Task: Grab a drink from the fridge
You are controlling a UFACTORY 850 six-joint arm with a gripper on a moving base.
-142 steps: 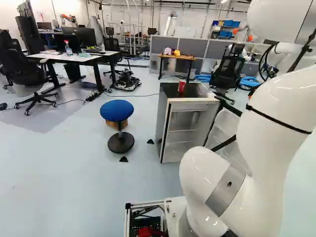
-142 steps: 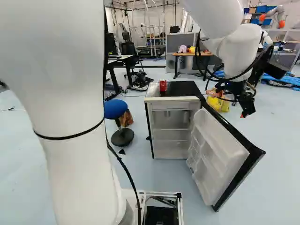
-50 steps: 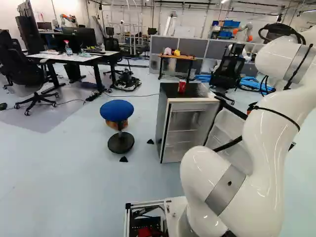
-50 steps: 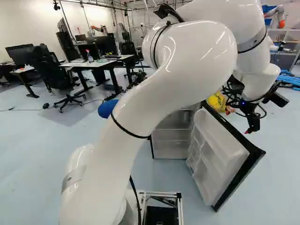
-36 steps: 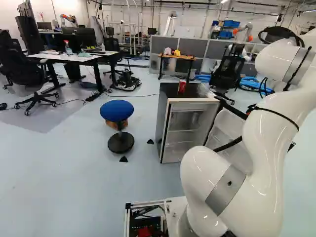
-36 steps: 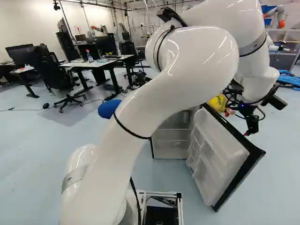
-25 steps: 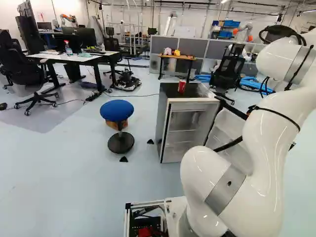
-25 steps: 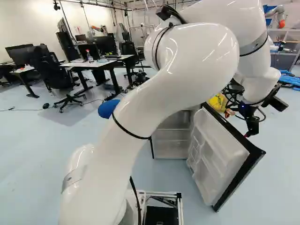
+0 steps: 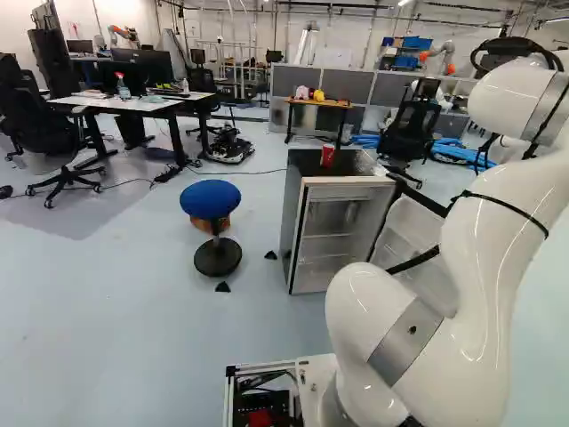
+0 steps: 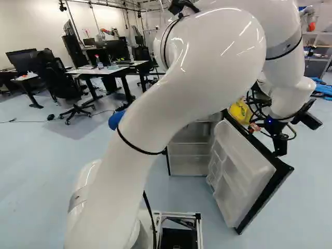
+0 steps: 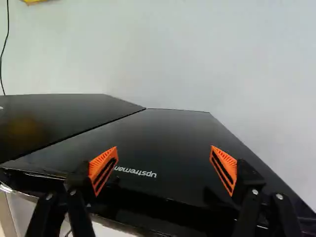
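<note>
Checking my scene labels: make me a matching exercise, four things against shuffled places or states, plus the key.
Things
1. Red cylindrical can
2. Stool with round blue seat
3. Black door with white lining
4. Orange-padded jaws

Places or states
A. Swung open
B. On the black top of the boxy fridge
C. Wide apart, gripping nothing
D. Left of the fridge in the left base view

Pairs: 1-B; 2-D; 3-A; 4-C

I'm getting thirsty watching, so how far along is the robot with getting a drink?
The fridge door stands open, so that part looks done. The gripper is near the door with its fingers apart and no drink between them. Grabbing one is left: a red can stands on top of the fridge, and I can't make out a drink inside.
</note>
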